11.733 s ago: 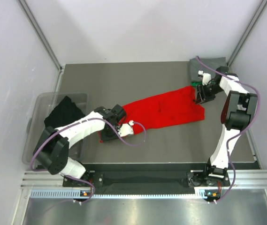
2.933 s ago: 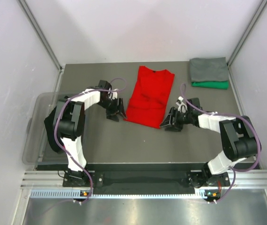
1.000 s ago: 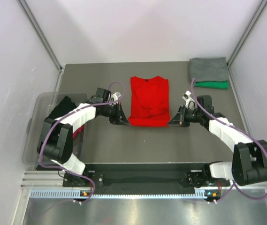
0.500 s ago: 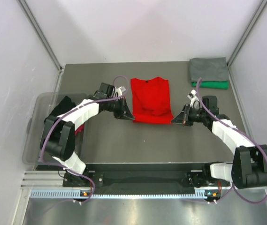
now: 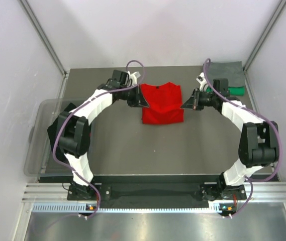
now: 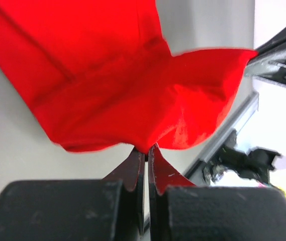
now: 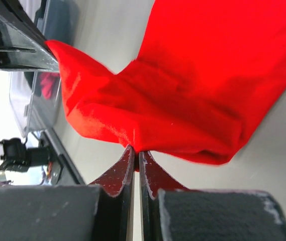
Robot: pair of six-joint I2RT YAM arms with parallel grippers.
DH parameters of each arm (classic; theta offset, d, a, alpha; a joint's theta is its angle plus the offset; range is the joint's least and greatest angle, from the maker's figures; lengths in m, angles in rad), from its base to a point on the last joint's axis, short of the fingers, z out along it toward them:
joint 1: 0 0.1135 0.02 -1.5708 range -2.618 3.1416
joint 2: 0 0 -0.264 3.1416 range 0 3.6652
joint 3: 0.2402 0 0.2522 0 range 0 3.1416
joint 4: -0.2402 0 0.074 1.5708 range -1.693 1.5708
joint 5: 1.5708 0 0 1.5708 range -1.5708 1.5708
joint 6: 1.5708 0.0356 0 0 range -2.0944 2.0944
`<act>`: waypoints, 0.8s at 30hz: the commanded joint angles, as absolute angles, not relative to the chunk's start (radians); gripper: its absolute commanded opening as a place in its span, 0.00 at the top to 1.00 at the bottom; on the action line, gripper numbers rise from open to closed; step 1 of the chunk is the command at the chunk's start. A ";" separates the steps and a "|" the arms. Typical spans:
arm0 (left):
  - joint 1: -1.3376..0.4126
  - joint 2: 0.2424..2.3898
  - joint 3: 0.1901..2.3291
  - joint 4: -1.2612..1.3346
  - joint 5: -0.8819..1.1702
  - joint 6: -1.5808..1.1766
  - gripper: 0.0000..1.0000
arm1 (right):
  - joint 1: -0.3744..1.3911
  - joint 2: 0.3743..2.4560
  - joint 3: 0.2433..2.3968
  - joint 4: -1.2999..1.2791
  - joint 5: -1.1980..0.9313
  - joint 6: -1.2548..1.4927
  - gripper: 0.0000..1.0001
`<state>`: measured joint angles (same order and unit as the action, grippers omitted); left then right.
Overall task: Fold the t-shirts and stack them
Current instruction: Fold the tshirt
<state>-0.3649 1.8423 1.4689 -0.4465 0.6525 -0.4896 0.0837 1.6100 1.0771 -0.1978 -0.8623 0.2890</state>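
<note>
At the left edge of the dark grey table (image 5: 132,150) stands a translucent plastic tub (image 5: 41,150) with a black t-shirt (image 5: 65,118) bunched inside it. The left arm (image 5: 95,103) sweeps from its base at the near edge up past the tub and bends right toward the far middle of the table. There the left gripper (image 5: 143,102) is clenched on the left side edge of the red t-shirt (image 5: 162,103). In the left wrist view its 2 fingers meet with only a thin slit between them, and the left gripper (image 6: 146,150) nips a small pinch of the red t-shirt (image 6: 132,90), which hangs down from that pinch in a loose drape. The red t-shirt lies in the far middle of the table as a compact folded shape, collar toward the far side, between the 2 grippers. On its right side edge the right gripper (image 5: 185,105) is likewise closed tight on the cloth. The right wrist view shows the right gripper (image 7: 136,150) pinching a fold of the red t-shirt (image 7: 208,75), the cloth lifted off the table at that point. In the far right corner, well apart from the red t-shirt, a folded grey t-shirt (image 5: 230,73) lies on a folded green t-shirt (image 5: 237,91), partly hidden by the right arm (image 5: 238,113).
</note>
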 commanded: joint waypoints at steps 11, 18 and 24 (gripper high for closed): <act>-0.356 1.991 1.715 -0.581 0.497 -0.365 1.00 | 0.063 1.813 1.319 0.054 -0.859 0.337 1.00; -0.336 2.089 1.837 -0.614 0.420 -0.354 1.00 | 0.063 1.937 1.422 0.074 -0.858 0.354 1.00; -0.316 2.160 1.917 -0.617 0.414 -0.345 1.00 | 0.058 2.043 1.531 0.087 -0.854 0.365 1.00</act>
<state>-0.3298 2.1448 1.8545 -0.6086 0.4408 -0.3664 0.0753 2.0109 1.4429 0.0170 -0.8528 0.3630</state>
